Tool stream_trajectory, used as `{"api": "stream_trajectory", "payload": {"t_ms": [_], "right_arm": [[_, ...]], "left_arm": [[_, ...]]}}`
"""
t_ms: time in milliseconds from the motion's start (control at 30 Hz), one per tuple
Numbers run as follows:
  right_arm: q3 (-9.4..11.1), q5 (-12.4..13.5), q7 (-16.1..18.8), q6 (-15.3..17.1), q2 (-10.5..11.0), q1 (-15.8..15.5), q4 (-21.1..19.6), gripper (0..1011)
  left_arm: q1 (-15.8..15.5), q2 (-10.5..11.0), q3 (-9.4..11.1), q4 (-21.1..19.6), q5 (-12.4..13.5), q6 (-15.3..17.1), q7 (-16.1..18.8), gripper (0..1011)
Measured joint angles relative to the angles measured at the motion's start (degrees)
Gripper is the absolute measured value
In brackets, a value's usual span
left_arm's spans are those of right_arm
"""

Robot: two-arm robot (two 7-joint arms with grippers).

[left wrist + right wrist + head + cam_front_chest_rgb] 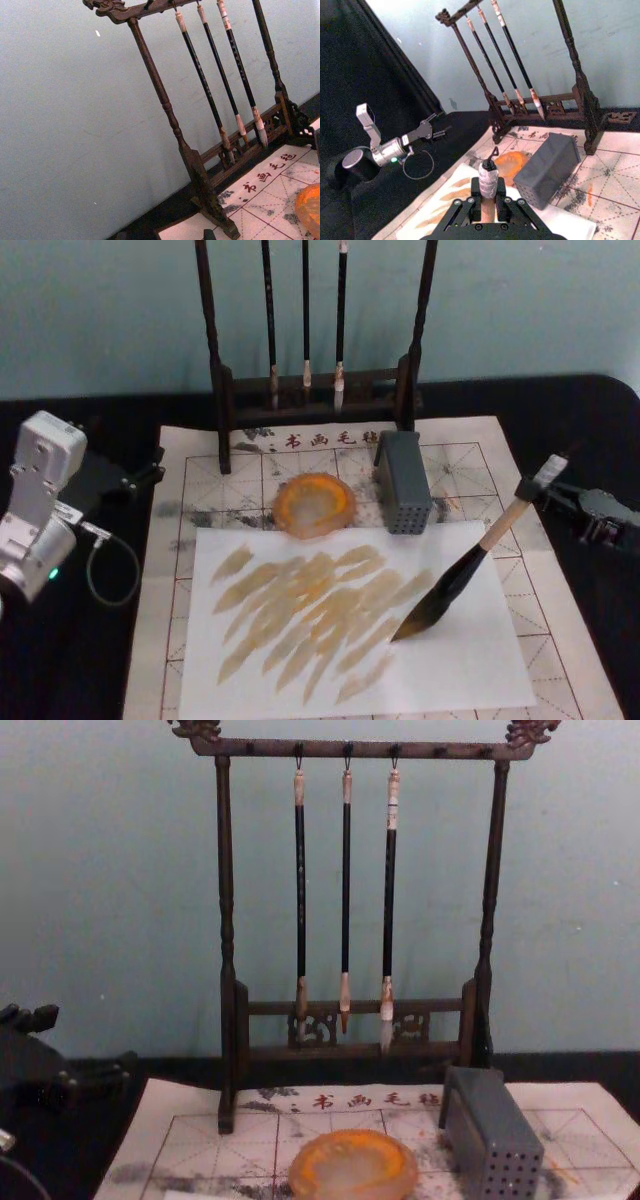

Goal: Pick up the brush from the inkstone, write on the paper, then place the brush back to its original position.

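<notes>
The brush (470, 565) is pinched by the right tool (537, 490), its bristles touching the white sheet (460, 660) before the inkstone (315, 505); the left tool (145, 475) is parked left of the inkstone.

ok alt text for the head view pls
The right claw holds the brush tilted by its upper handle, bristle tip touching a white sheet covered in tan strokes, which lies on the gridded paper. At the sheet's far edge sit the orange inkstone and a grey box, before a brush rack; the left claw sits off to the left.

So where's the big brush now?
In the head view, the brush is on the robot's right, held slanted by the right claw, its tip on the white sheet near the grey box.
</notes>
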Motion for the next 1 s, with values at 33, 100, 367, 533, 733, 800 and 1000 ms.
{"api": "stream_trajectory", "payload": {"t_ms": [33,100,367,533,733,800,1000], "right_arm": [[-0.29,-0.23,0.0,0.05,0.0,0.21,0.21,181],[-0.53,-0.45,0.0,0.07,-0.05,0.37,0.41,181],[-1.22,-1.27,-0.55,0.04,-0.17,0.81,1.19,181],[-1.1,-1.5,-1.2,-0.05,0.1,0.55,1.17,181],[-0.53,-1.58,-1.74,-0.25,0.44,0.03,1.04,181],[-0.26,-1.6,-1.94,-0.35,0.6,-0.19,0.98,181],[0.39,-1.68,-2.51,-0.74,0.8,-0.68,0.83,181]], "left_arm": [[0.0,0.0,0.0,0.0,0.0,0.0,0.0,1001],[0.0,0.0,0.0,0.0,0.0,0.0,0.0,1001],[0.0,0.0,0.0,0.0,0.0,0.0,0.0,1001],[0.0,0.0,0.0,0.0,0.0,0.0,0.0,1001],[0.0,0.0,0.0,0.0,0.0,0.0,0.0,1001],[0.0,0.0,0.0,0.0,0.0,0.0,0.0,1001],[0.0,0.0,0.0,0.0,0.0,0.0,0.0,1001]]}}
